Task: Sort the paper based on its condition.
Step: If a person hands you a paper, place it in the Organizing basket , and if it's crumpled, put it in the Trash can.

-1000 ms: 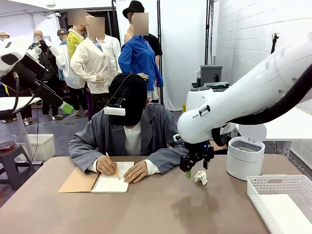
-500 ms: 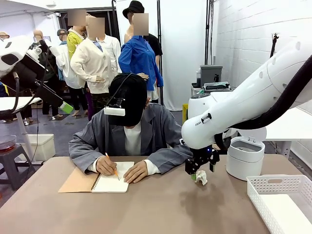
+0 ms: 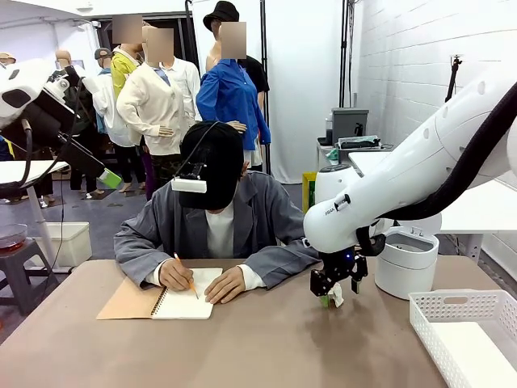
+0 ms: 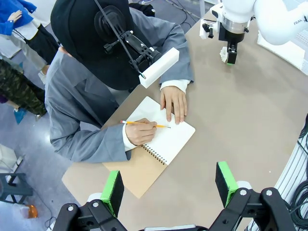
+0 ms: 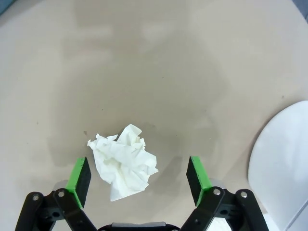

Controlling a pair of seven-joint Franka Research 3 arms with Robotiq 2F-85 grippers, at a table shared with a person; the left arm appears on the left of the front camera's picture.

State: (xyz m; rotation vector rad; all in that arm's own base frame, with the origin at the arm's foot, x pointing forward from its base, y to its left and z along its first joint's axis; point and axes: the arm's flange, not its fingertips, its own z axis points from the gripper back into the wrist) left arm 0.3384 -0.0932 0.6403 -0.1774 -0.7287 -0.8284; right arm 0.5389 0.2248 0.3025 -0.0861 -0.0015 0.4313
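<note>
I'm holding the right gripper (image 5: 137, 180) wide open over the crumpled white paper ball (image 5: 123, 166), green pads (image 5: 80, 174) either side, nothing touching yet that I can confirm. In the right wrist view the ball is sitting between the fingers, off toward the 9 o'clock pad, on the bare tan tabletop (image 5: 159, 62). In the front view the same gripper (image 3: 333, 293) is hanging low at the wad (image 3: 334, 296), with the white round lidded bin (image 3: 406, 262) just beside at 3 o'clock and the white perforated plastic basket (image 3: 464, 331) near at 4 o'clock.

Handling guess: the wad is very light, soft, springy, and it's going to compress and maybe skid, not break. I'd be closing across its fat middle, not the loose corner sticking out.

Left gripper (image 4: 168, 184) is also open, holding nothing, hovering high off to the left of the person writing with a yellow pencil (image 4: 144, 124) in the tan-cover spiral notebook (image 4: 154, 144), which is well apart from the wad at 9 o'clock.

Readable text: lettering on the white arm looks like "FRANKA", partly legible; nothing else readable.
</note>
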